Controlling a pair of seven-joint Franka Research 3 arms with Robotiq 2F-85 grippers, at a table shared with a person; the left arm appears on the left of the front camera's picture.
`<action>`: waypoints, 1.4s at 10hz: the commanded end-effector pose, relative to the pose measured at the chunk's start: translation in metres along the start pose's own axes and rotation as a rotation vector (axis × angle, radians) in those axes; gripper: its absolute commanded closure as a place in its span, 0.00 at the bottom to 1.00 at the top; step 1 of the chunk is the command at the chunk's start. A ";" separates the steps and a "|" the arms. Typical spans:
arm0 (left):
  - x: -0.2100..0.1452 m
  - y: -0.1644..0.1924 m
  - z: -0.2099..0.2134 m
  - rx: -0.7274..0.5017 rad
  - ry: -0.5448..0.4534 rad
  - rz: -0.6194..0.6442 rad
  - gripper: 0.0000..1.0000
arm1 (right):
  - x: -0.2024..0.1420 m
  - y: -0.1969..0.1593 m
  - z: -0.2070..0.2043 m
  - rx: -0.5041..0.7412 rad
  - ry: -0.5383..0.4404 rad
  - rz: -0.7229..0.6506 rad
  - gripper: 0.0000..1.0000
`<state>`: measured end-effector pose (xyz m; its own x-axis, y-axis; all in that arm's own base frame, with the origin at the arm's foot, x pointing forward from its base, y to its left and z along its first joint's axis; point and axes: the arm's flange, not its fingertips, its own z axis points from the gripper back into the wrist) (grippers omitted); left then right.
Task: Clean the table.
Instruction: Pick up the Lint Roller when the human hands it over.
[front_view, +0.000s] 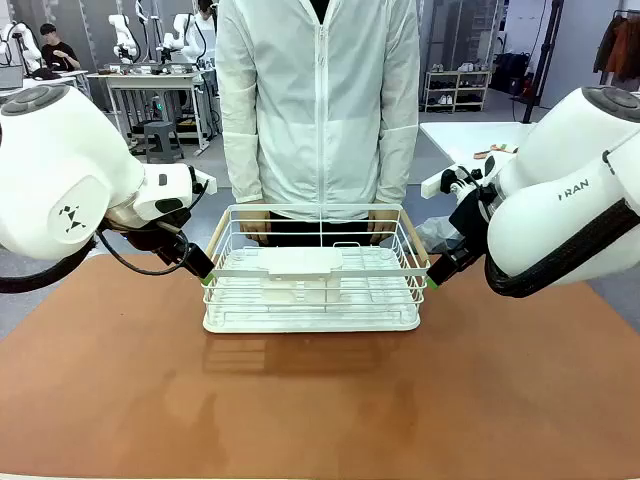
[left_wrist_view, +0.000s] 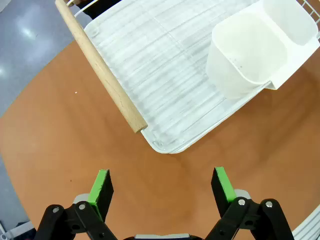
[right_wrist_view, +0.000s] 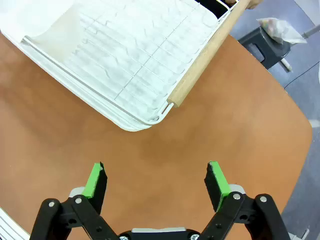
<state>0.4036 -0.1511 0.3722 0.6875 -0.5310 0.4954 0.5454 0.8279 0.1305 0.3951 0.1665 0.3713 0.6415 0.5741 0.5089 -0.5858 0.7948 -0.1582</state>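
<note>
Table (front_view: 320, 420) with wire basket (front_view: 310, 322), person (front_view: 318, 100) behind in front view; wrist-view left tool (left_wrist_view: 160, 179), right tool (right_wrist_view: 155, 174) apart.

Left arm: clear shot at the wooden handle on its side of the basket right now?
Probably yes. The left gripper is open, and the wooden handle lies just ahead of it, with only table between them. The handle's near end is free.
</note>
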 end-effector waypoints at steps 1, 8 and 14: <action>0.000 0.000 0.000 0.000 0.000 0.000 0.00 | 0.000 0.000 0.000 0.000 0.000 0.000 0.00; 0.000 0.000 0.000 0.000 0.000 0.000 0.00 | 0.000 0.000 0.000 0.000 0.000 0.000 0.00; 0.057 0.106 0.121 -0.337 -0.126 0.277 0.00 | 0.045 -0.103 0.092 0.338 -0.113 -0.400 0.00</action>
<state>0.4224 -0.1299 0.4687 0.7208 -0.3563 0.5946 0.5327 0.8336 -0.1463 0.4205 0.1413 0.4491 0.7450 0.3365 0.5759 -0.4947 0.8579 0.1387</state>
